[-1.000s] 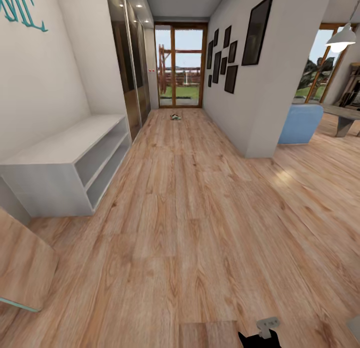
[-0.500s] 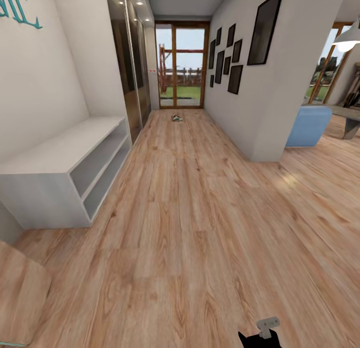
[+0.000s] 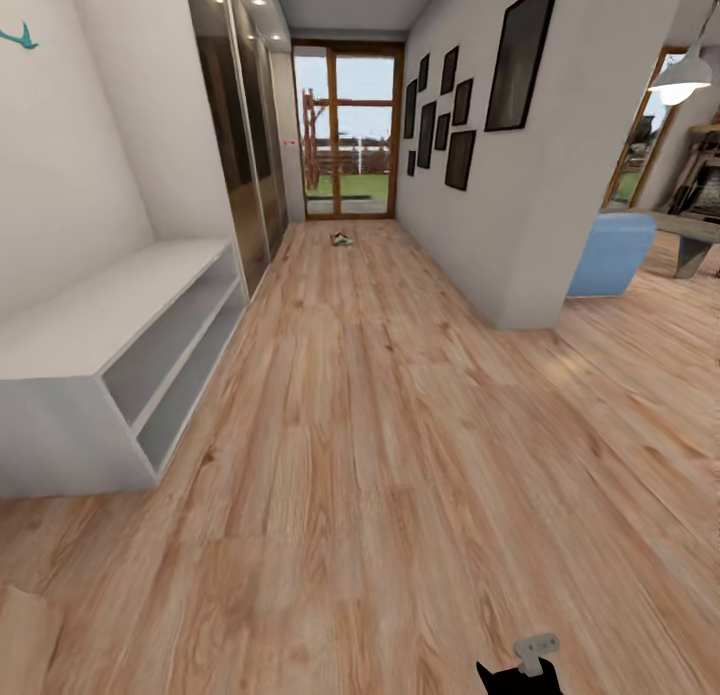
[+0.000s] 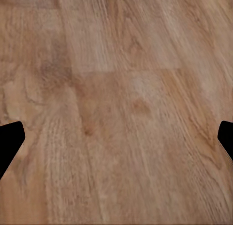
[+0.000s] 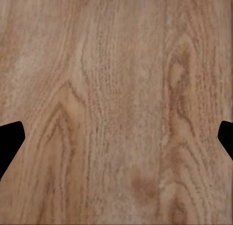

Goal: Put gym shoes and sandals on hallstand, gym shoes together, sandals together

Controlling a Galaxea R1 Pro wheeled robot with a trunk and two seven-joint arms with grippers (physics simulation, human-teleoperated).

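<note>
The view has slid forward along the corridor floor [image 3: 380, 455], so the low white shelf unit [image 3: 90, 335] now sits nearer on the left; this looks like travel toward the footwear. Small footwear, too distant to identify, lies near the glass door [image 3: 345, 130]. The left gripper [image 4: 116, 137] and right gripper [image 5: 116, 137] are both spread wide over bare planks, holding nothing.

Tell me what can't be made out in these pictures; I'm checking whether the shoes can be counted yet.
- Small object far down the corridor floor, head view: too small to tell whether it is shoe or sandal, one or several.
- White shelf unit, head view: its near end is cut off by the picture's edge.
- Left gripper and right gripper, wrist views: fingertips barely enter at the edges, over bare planks.
</note>
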